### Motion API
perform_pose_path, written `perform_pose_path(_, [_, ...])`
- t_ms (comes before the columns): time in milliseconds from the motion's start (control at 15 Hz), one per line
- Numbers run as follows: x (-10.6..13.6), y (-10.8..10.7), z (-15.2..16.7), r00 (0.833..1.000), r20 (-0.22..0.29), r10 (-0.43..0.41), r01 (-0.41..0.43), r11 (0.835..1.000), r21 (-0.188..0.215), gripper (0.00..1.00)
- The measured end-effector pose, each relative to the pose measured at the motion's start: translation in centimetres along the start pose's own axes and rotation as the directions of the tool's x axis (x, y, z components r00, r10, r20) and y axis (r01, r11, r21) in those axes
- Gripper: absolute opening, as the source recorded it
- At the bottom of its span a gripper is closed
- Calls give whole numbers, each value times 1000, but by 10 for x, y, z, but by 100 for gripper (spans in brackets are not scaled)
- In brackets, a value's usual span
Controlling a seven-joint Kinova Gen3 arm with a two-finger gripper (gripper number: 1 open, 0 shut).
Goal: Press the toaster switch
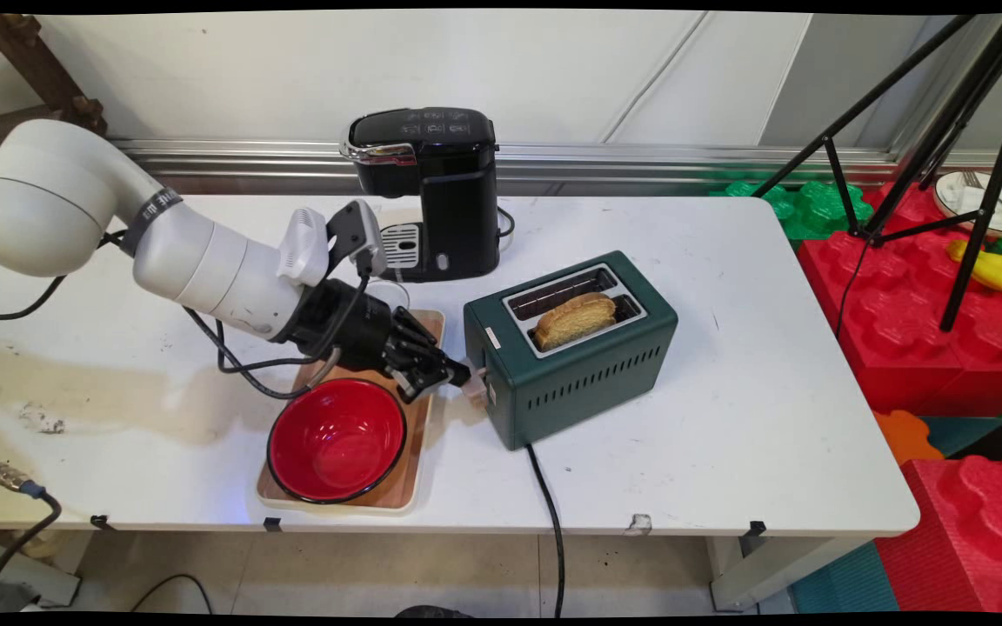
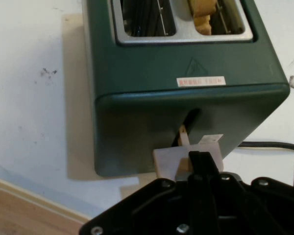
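A dark green two-slot toaster (image 1: pixel 584 369) stands mid-table, with a slice of toast (image 1: pixel 575 320) sticking up from its near slot. My gripper (image 1: pixel 459 376) is shut, its tips against the pale lever (image 1: pixel 476 388) on the toaster's left end. In the hand view the closed fingertips (image 2: pixel 201 160) rest on top of the white lever (image 2: pixel 174 159), which is not yet low in its slot on the toaster (image 2: pixel 186 93). The toast (image 2: pixel 204 14) shows at the top edge. Nothing is held between the fingers.
A red bowl (image 1: pixel 337 439) sits on a wooden tray (image 1: pixel 421 435) just below my hand. A black coffee machine (image 1: pixel 436 187) stands behind. The toaster's cord (image 1: pixel 549 513) runs off the front edge. A tripod (image 1: pixel 945 130) and red blocks (image 1: pixel 918 304) are at the right.
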State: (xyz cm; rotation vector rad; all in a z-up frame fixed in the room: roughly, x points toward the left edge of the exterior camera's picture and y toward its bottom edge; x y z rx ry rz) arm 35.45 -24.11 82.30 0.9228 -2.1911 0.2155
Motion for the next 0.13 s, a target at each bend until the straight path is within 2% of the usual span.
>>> perform_pose_path(133, [-3,-1,0,1000,0,5,-5,1000,0,0])
